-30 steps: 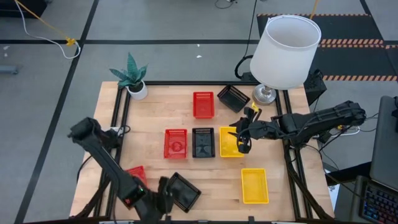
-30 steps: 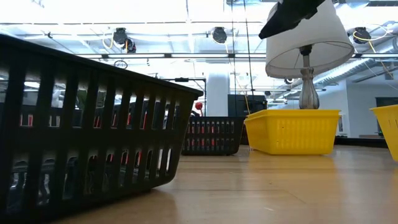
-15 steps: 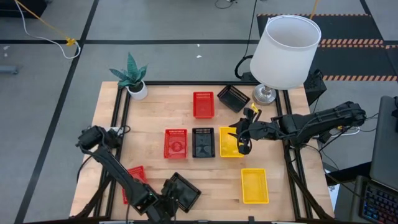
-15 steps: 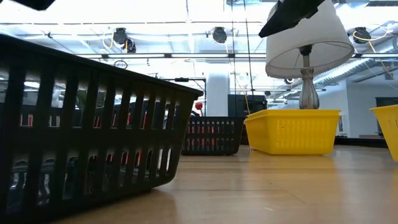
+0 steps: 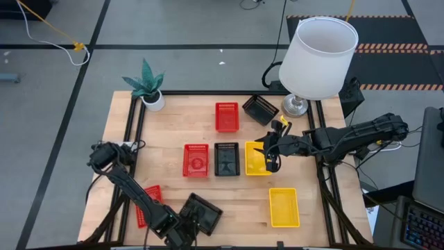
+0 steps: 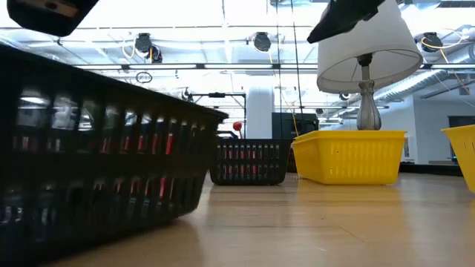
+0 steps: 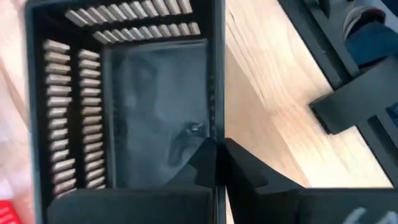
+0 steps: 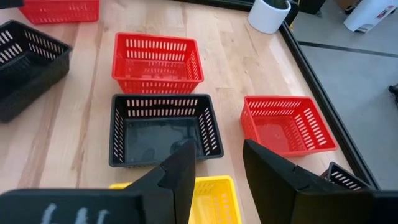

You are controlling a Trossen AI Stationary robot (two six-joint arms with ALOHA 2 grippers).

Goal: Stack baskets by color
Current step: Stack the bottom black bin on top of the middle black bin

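At the frame's lower left, the folded left arm's gripper pinches the rim of a black basket; the right gripper hangs spread over a yellow basket.

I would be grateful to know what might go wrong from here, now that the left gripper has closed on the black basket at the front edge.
1. The left gripper holds the black basket by one wall only, so it may tilt or slip when lifted.
2. That basket sits near the table's front edge and could drop off if released.
3. A red basket lies close beside the left arm; a swing might knock it.
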